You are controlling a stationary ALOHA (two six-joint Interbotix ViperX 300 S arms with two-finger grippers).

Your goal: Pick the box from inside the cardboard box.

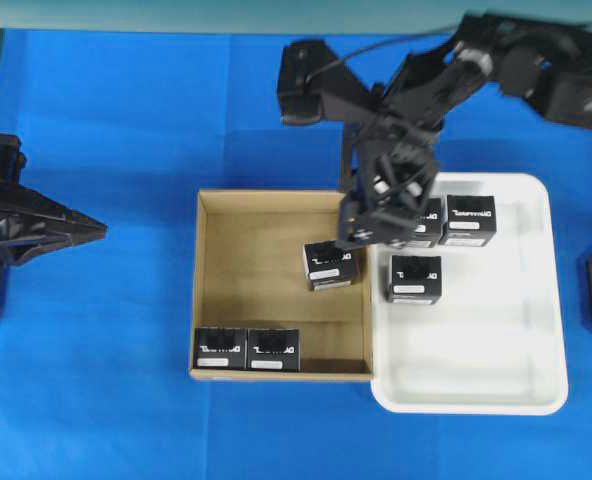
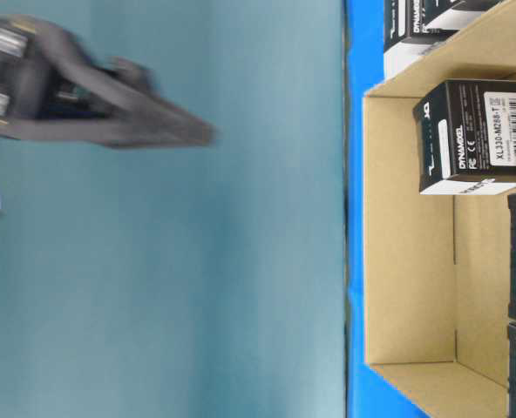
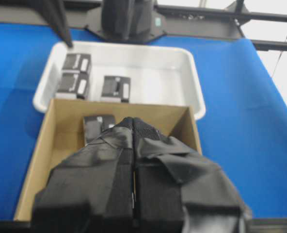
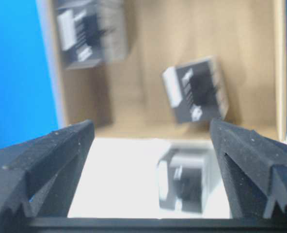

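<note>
While the right gripper (image 1: pixel 376 215) hovers empty with jaws spread wide, box (image 1: pixel 330 265) lies in carton (image 1: pixel 202 290) near its tray-side wall, left gripper (image 3: pixel 134 160) clenched, away at left.

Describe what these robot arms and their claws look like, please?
Both arms are black. The right arm trails a thin black cable; the right gripper has two flat, grainy fingers. The left gripper's fingers are wrapped in black tape.

Right gripper (image 1: pixel 376 215) jaws wide apart, pointing down; left gripper (image 3: pixel 133 145) jaws pressed together.
</note>
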